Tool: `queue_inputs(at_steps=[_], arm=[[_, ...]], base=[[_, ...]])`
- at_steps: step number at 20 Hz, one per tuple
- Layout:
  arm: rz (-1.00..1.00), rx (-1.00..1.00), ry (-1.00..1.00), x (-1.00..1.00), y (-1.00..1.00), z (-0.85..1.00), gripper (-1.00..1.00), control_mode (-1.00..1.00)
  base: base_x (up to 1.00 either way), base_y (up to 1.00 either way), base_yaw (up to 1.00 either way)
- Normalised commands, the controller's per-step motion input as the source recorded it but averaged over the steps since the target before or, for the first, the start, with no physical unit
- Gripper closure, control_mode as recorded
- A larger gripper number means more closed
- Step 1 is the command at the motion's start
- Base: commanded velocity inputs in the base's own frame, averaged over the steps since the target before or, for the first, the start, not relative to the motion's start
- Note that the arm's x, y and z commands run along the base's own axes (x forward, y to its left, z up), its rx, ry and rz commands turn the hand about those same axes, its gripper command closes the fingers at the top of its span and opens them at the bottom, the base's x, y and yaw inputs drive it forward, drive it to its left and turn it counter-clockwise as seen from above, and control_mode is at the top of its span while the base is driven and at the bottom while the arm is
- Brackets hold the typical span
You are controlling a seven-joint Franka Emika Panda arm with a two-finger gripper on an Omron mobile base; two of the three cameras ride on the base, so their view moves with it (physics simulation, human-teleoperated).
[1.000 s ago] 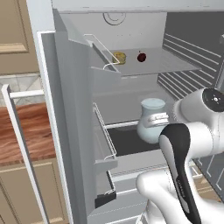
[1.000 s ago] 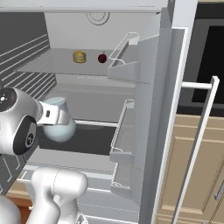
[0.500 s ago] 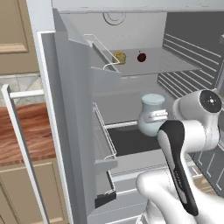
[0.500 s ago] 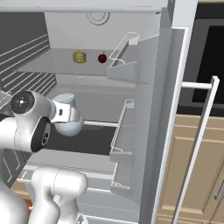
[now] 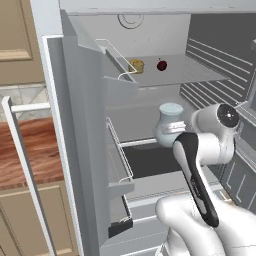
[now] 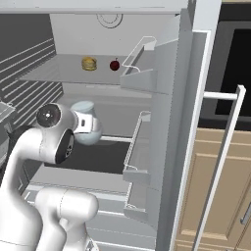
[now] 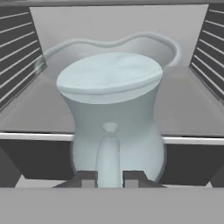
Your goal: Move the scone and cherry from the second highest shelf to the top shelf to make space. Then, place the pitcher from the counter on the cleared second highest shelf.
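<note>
Pincer (image 7: 110, 177) clamped, seemingly on handle of glossy pale-blue bulbous pitcher (image 7: 114, 127).

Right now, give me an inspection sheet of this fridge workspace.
Surface: second shelf bare at its near part.
Job's things: scone and cherry sit apart on the top shelf; pitcher upright, in front of the second shelf.
Clutter: nothing seen.
Claw: claw shut on the pitcher's handle.
Cables: nothing seen.
Surroundings: fridge door open; counter beside the fridge.
</note>
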Motion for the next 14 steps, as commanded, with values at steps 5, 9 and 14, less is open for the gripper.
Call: queue_inputs(at_steps=[5, 9, 14], arm=[[0.0, 0.0, 0.0, 0.57, 0.0, -0.02, 1.0, -1.0], [0.0, 0.0, 0.0, 0.54, 0.0, 0.0, 1.0, -1.0], [0.0, 0.0, 0.0, 0.5, 0.0, -0.15, 1.0, -1.0]], base=[[0.0, 0.0, 0.0], [0.0, 0.0, 0.0], [0.0, 0.0, 0.0]])
